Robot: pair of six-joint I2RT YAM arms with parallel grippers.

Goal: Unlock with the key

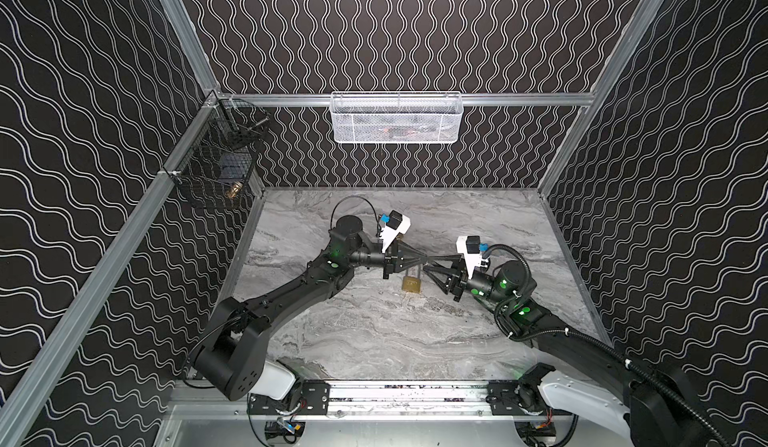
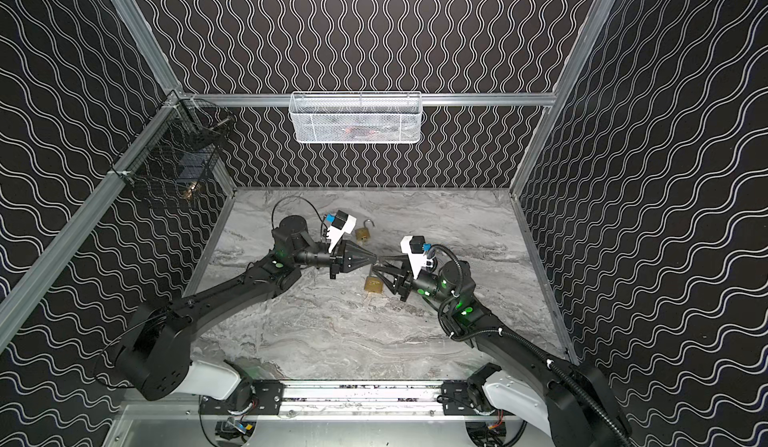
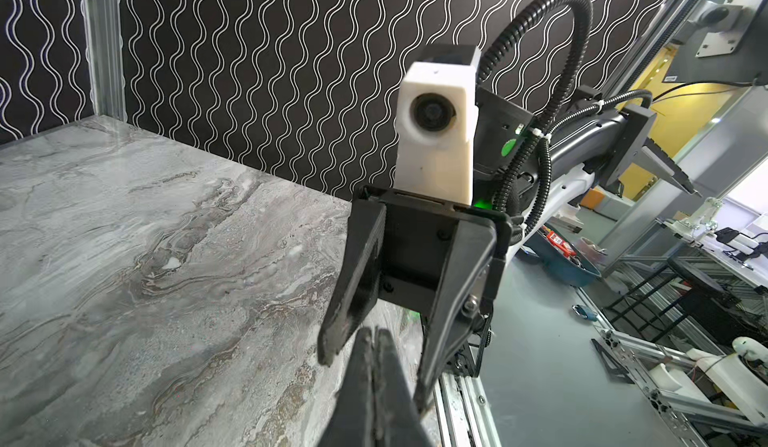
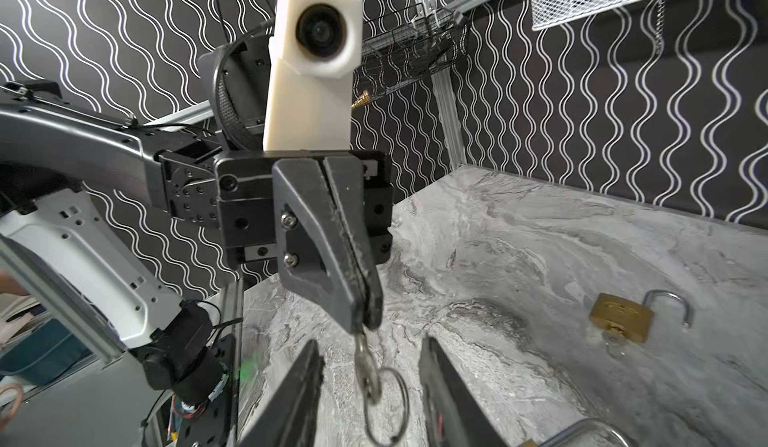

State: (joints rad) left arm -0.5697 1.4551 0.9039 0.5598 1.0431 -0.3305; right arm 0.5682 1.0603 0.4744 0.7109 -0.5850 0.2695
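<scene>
My left gripper [image 4: 365, 320] is shut on the blade of a silver key [image 4: 368, 366], whose split ring [image 4: 392, 403] hangs free. My right gripper [image 4: 370, 343] is open, one finger on each side of the key without touching it. In both top views the two grippers meet tip to tip over the middle of the table, left gripper [image 1: 423, 258] against right gripper [image 1: 432, 263]. A brass padlock [image 1: 411, 285] lies on the marble just in front of them; in the right wrist view only its shackle [image 4: 590, 430] shows. In the left wrist view the left fingers [image 3: 374, 332] are pressed together.
A second brass padlock [image 2: 365, 233] with its shackle swung open and a key in its base lies further back [image 4: 621, 316]. A white mesh basket [image 1: 397, 119] hangs on the back wall and a black wire basket [image 1: 216, 162] on the left wall.
</scene>
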